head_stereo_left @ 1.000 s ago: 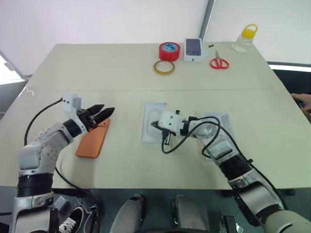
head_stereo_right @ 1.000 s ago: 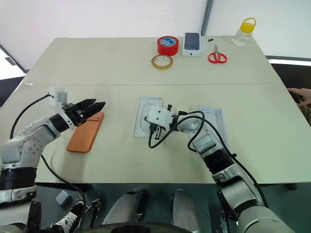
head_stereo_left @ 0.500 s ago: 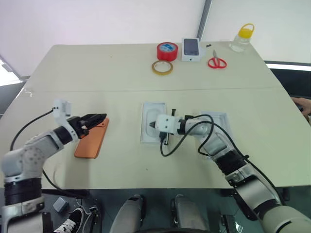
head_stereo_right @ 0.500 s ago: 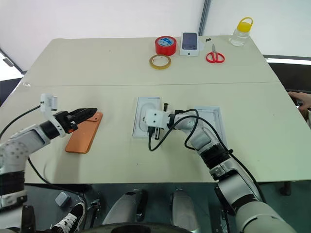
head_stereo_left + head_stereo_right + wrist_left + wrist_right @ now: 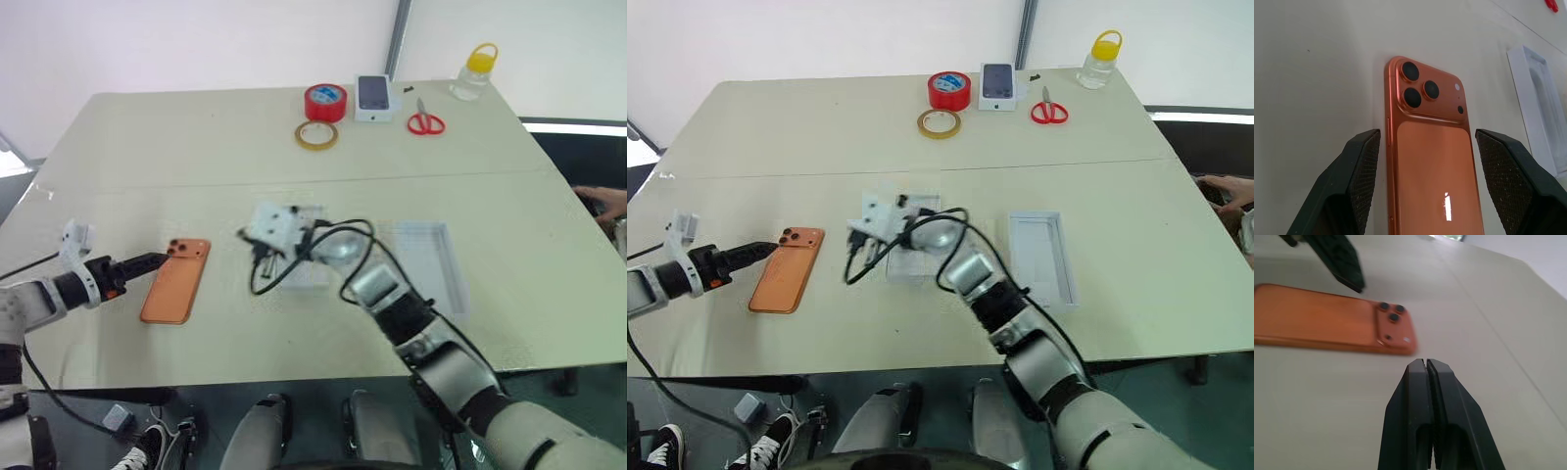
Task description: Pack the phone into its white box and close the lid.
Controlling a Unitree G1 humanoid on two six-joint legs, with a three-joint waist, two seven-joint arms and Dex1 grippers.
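Orange smartphone (image 5: 175, 284) lying back-up on beige surface (image 5: 196, 147), left pincer (image 5: 1425, 161) released, black fingers either side of phone's lens end, right pincer (image 5: 1426, 377) clenched, empty, beside phone, shallow white box (image 5: 911, 257) behind it, all-white lid (image 5: 1041, 260) further right.

Prob. a lab/test setup: plain beige table (image 5: 1097, 196) w/ tape rolls (image 5: 949, 89), scissors (image 5: 1048, 111), white backdrop.

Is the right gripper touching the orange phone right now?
Apart. The right wrist view shows the right gripper with jaws shut, and bare table between it and the phone.
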